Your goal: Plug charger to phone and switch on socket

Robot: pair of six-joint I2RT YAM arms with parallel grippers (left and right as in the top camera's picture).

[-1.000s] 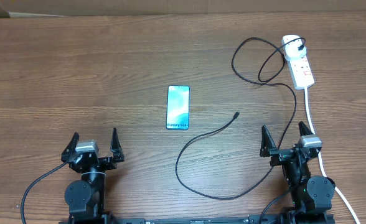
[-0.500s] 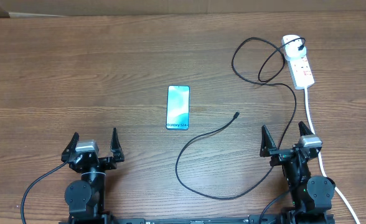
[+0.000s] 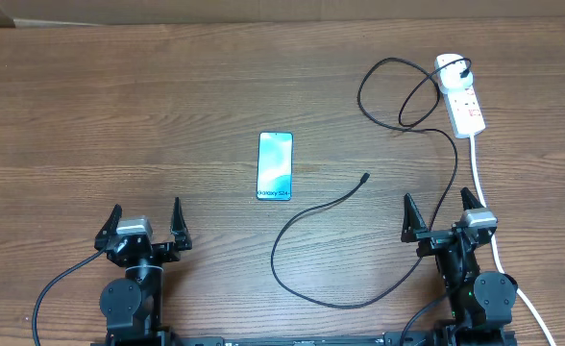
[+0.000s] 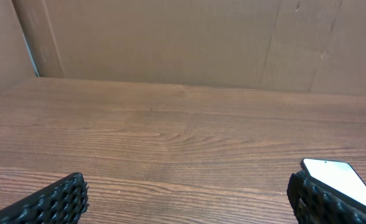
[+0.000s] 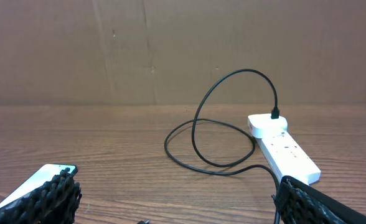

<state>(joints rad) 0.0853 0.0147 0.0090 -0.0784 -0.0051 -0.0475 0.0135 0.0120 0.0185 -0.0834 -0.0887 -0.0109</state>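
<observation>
- Brown wooden tabletop (image 3: 119,96) carries everything.
- Left tool (image 3: 147,206) and right tool (image 3: 436,195) sit at the near edge, both spread apart and empty.
- Thin black charger cable (image 3: 321,205) loops from the white power-strip socket (image 3: 463,101) at far right; tugging could drag the strip.
- Slim blue-screened phone (image 3: 275,166) lies centre; unbraced, it may slide.
- Small connector tip (image 3: 364,179), just right of it, could twist.

- The overhead camera looks straight down from high up at the whole table (image 3: 119,96).
- The left wrist camera sits low, facing forward; the phone (image 4: 338,177) lies ahead, right of its fingers (image 4: 52,202).
- The right wrist camera faces likewise; phone ahead-left, socket (image 5: 286,149) ahead-right.
- All three share the phone.
</observation>
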